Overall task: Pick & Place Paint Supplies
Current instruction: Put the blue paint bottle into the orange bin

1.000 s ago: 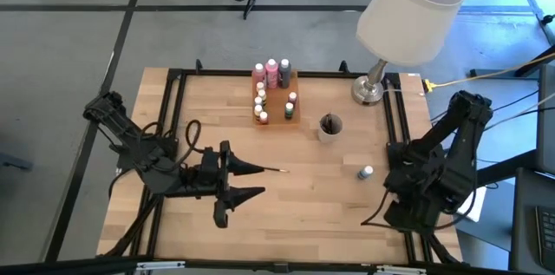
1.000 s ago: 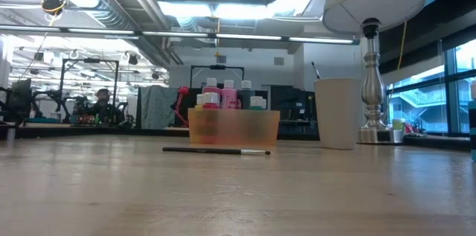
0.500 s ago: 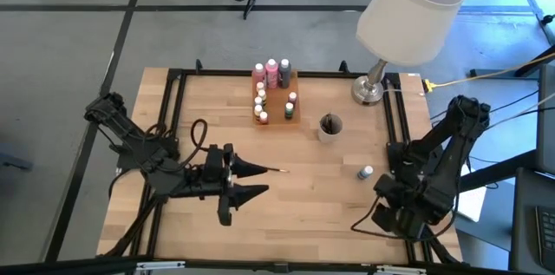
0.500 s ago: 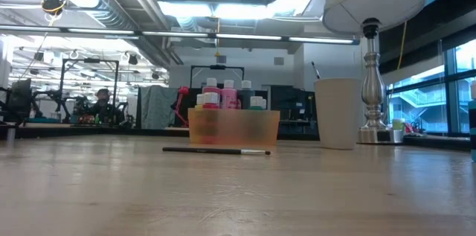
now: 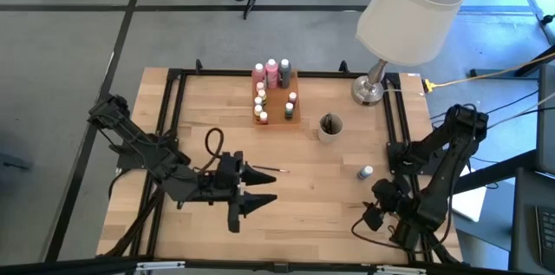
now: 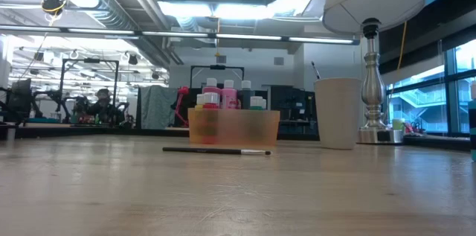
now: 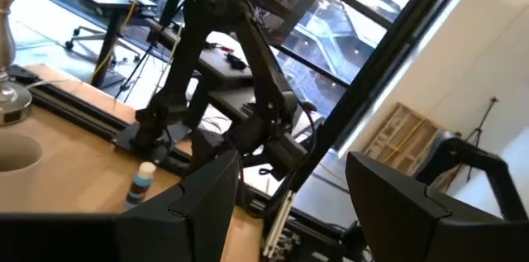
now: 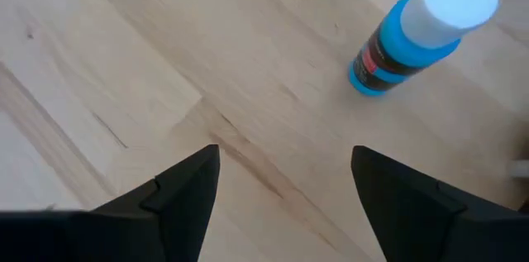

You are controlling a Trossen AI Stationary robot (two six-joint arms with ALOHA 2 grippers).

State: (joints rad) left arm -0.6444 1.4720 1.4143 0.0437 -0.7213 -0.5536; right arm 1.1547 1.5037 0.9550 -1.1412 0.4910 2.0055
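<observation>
The paint supplies are mostly gathered already: many small bottles (image 5: 274,93) stand in the orange tray (image 5: 295,119) at the far side of the worktop (image 5: 329,206). Two items remain outside it: a blue bottle (image 5: 367,173) standing upright near the right edge, and a thin paintbrush (image 5: 270,170) lying in the middle.

In the last second the left arm has advanced toward the middle, so the left pincer (image 5: 260,186) now hangs high above the worktop, fingers spread and empty. The right arm has come down toward the worktop, and the right pincer (image 8: 285,188) has spread wider over bare wood, the blue bottle (image 8: 413,35) just ahead of it, not touched. We judge that the blue bottle is the next item to be taken.

A pale cup (image 5: 329,127) with dark brushes stands between the tray and the blue bottle, and a lamp (image 5: 381,67) stands at the far right corner. Nothing blocks the way to the blue bottle.
</observation>
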